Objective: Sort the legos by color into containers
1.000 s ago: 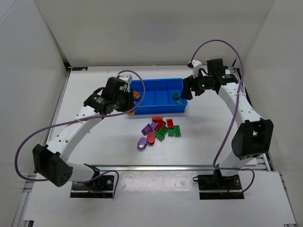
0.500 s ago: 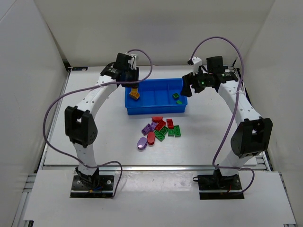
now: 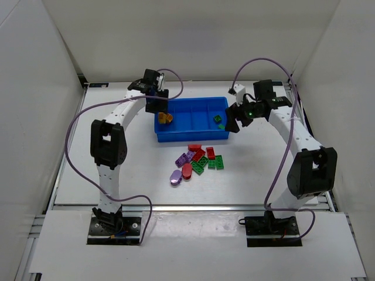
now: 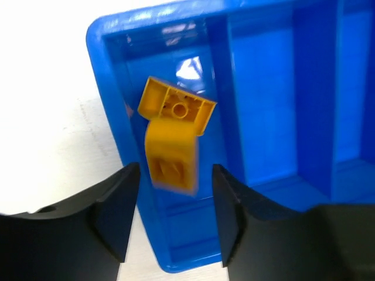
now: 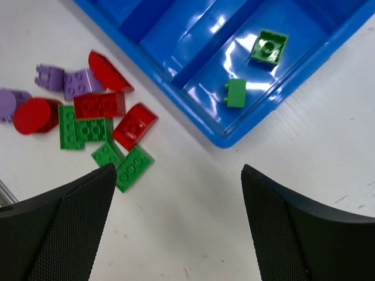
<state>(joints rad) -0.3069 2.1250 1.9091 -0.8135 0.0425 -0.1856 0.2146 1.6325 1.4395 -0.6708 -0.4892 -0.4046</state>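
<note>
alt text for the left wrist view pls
Two yellow-orange bricks are in the end compartment of a blue tray, one upside down, one blurred. The open left jaws frame them from below, with white table at left.

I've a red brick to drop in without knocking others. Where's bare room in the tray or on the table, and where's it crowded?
Free: the two middle compartments of the tray, between the yellow-orange bricks at the left end and the green bricks at the right end; also table right of the loose pile. Crowded: that pile, just before the tray.
</note>
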